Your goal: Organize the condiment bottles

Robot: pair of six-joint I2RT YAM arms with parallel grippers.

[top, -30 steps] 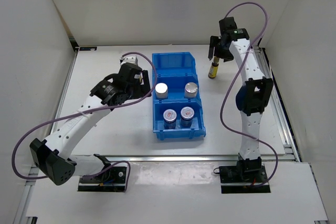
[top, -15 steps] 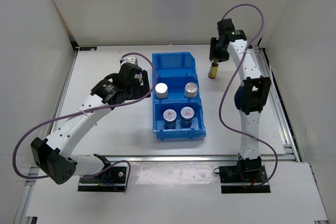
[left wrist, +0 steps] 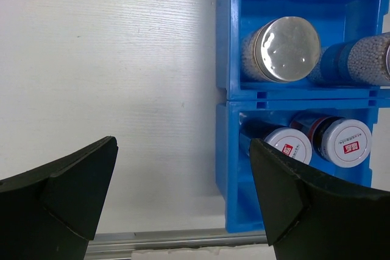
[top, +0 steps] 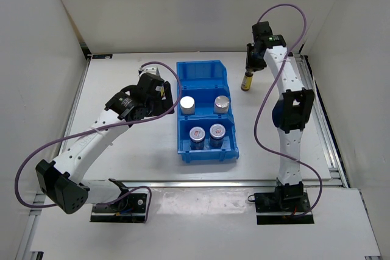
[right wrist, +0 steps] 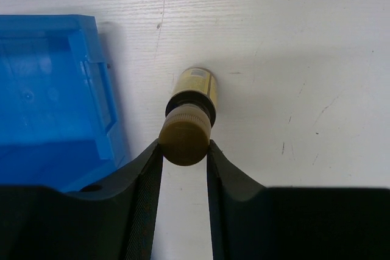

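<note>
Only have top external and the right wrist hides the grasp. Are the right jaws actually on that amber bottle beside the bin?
Observer: Yes. The right wrist view shows the right jaws shut on the amber bottle's dark cap, one finger on each side.
Operator: Deep grip or at the tips?
Observer: At the tips. The cap sits right at the ends of the fingers, not further in.
Operator: And the left jaws?
Observer: Wide open with nothing between them, over the table next to the blue bin.
</note>
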